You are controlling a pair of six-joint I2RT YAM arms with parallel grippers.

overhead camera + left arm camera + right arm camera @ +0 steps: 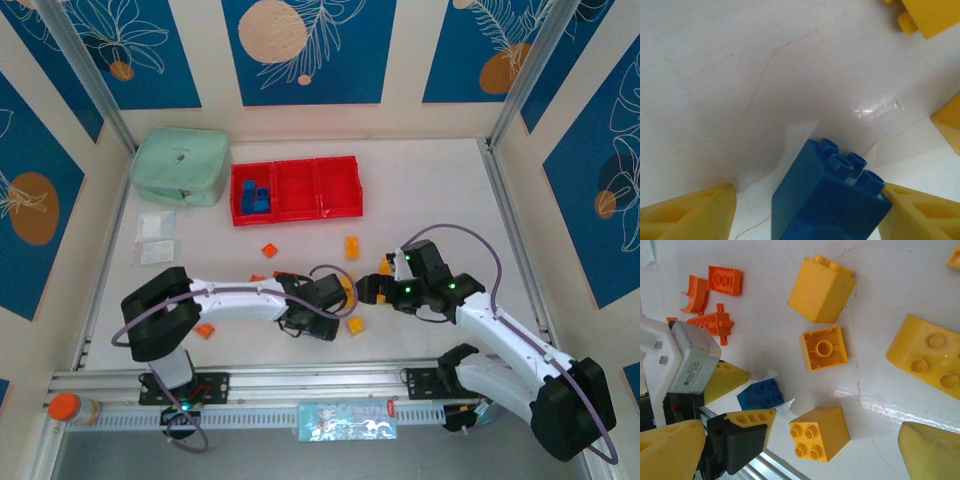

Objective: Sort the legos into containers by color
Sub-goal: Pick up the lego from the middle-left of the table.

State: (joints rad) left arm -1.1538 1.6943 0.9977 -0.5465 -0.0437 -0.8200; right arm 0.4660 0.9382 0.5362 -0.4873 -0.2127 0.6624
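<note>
A blue lego (830, 200) stands on the table between my left gripper's (807, 200) yellow fingers. It touches the right finger (920, 215), and a gap shows at the left finger (690, 215); the jaws are open. The same blue lego (760, 395) shows in the right wrist view. My right gripper (800, 455) is wide open above a yellow cube (820, 432) (348, 305), close beside the left gripper. More yellow legos (822, 290) and orange legos (710, 322) lie around. The red containers (340, 187) sit at the back, with blue legos (255, 198) in the left bin.
A mint green pouch (180, 165) lies left of the containers, with clear packets (155, 235) in front of it. Loose orange (268, 249) and yellow (351, 246) bricks sit mid-table. A metal rail (260, 385) runs along the near edge.
</note>
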